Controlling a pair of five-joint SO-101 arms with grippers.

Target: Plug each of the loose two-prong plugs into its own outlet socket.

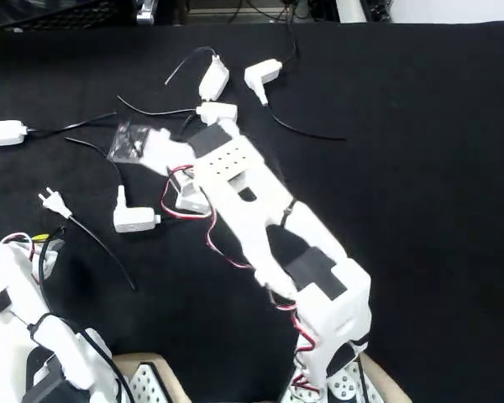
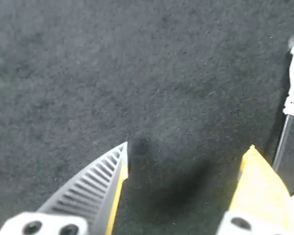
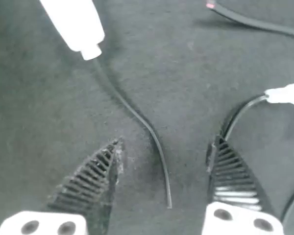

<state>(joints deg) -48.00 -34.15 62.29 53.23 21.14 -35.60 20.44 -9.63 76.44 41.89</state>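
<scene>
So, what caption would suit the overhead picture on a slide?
Right gripper open over the black table, a loose two-prong plug nearby among white sockets and cords.

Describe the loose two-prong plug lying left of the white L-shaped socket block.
The plug is small and white, plastic-looking, with two short prongs pointing toward the table's left edge. A thin black cord trails from it toward the near side, ending free. It lies flat on the black cloth, unplugged, nothing holding it.
</scene>
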